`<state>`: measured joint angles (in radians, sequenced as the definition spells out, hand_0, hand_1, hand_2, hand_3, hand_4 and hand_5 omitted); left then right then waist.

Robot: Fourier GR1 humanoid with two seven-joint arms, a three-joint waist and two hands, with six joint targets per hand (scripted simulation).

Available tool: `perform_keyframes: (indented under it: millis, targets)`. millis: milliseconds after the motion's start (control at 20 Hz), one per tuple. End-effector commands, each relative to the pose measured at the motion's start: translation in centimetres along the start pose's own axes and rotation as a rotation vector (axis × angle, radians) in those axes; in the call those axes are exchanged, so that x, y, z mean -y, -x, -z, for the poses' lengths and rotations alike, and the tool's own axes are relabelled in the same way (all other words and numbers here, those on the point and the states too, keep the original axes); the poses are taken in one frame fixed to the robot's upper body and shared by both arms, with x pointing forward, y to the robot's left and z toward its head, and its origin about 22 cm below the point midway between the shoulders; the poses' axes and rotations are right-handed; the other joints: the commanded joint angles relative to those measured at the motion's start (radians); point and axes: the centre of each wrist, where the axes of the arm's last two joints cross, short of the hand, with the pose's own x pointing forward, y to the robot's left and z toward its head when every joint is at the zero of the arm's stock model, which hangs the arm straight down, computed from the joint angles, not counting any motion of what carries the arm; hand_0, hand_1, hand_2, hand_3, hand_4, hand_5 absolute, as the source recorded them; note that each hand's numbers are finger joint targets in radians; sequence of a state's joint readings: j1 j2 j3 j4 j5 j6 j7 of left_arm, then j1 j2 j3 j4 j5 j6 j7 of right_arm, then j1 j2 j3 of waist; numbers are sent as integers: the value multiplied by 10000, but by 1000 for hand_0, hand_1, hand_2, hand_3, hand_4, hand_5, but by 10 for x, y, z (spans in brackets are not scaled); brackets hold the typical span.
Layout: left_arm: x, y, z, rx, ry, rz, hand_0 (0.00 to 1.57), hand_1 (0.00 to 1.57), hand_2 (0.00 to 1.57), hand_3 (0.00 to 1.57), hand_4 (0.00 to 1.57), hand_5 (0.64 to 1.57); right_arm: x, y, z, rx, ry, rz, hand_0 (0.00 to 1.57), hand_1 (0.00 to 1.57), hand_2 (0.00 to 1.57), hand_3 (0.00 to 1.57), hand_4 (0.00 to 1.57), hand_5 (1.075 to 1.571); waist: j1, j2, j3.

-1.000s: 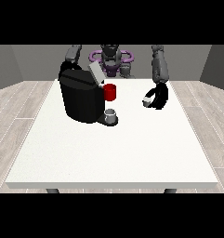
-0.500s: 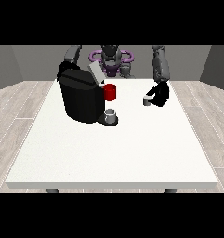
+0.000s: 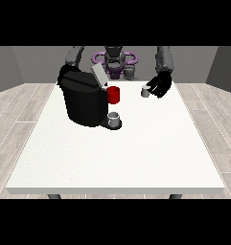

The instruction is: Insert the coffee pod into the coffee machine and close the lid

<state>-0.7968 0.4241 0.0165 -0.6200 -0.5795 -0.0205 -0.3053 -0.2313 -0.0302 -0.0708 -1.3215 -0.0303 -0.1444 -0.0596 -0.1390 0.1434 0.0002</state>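
Transport of the coffee pod (image 3: 145, 92) looks to be the step in hand: the small grey pod sits at the fingertips of the hand at the view's right (image 3: 160, 84), on the side of that hand facing the coffee machine (image 3: 84, 99), and it seems to be off the white table (image 3: 117, 158), though how high is hard to judge. That hand's fingers curl towards the pod and appear to pinch it; exactly how they lie around it is too small to tell. The machine stands well away from this hand, across the table towards the view's left, with its grey lid (image 3: 98, 75) tilted up and open at the top. The machine's red pod holder juts from its body, on the side towards the hand, and a small grey cup (image 3: 114, 118) rests on the tray at its foot. The hand at the view's left (image 3: 64, 74) is mostly hidden behind the machine, so I cannot tell how it is held. Next, I judge, the pod must travel to the red holder and go down into it, under the raised lid; the lid can be shut only after that.
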Motion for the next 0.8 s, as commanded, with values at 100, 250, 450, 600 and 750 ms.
perform_keyframes:
  millis: [100,250,450,600,750]
  targets:
    - [-10,-24,14,420,120,54,1235,1235,1323,1291,571,1571,-12,1,1,-315,-357,-255,0,0,0,0,488,1571,-205,-187,-3]
    - [-14,-56,30,627,-78,57,1235,1235,1323,1291,571,1571,-6,3,13,39,-233,-62,0,0,0,0,443,1571,-90,27,0]
    - [-37,-50,29,526,74,-161,1272,1272,1342,1293,548,1571,-12,8,-1,8,-644,157,0,0,0,0,492,1571,-505,-222,-1]
    - [-53,-59,34,373,-749,103,1011,1011,1199,1224,543,1571,-31,-5,-2,174,-1027,168,0,0,0,0,475,1571,-966,-167,-4]
    - [-93,-82,41,406,-1093,-41,1248,1248,1292,1237,515,1571,-17,-6,7,366,-1015,111,0,0,0,0,495,1571,-1042,54,0]
